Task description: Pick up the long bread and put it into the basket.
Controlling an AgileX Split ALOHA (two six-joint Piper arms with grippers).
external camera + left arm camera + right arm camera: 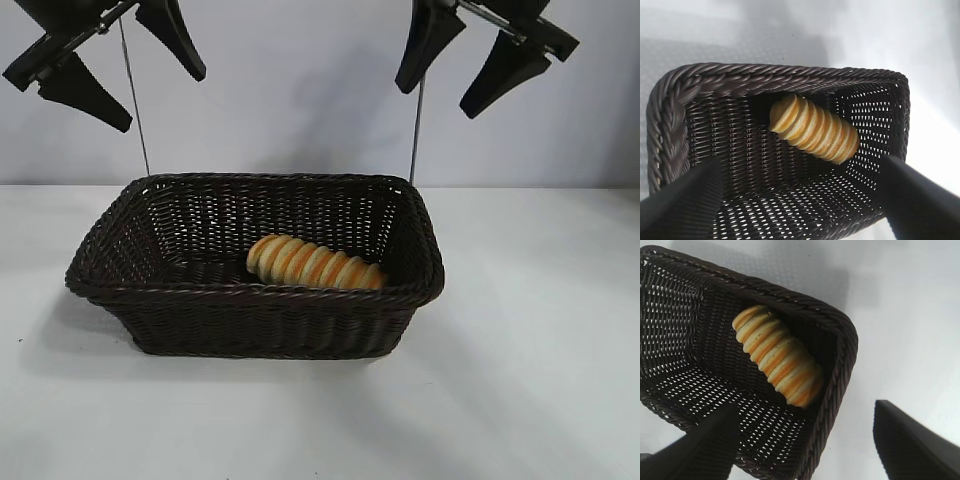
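Surface: plain white flat table.
On it: large rectangular dark brown woven wicker basket, below both raised grippers.

Both grippers were matte black. The left gripper, at eleven o'clock in the exterior view, had two broad, tapering, blade-like fingers on a crossbar. The right gripper, at one o'clock, matched it. A thin grey wall seam ran below the left one, and another seam below the right.
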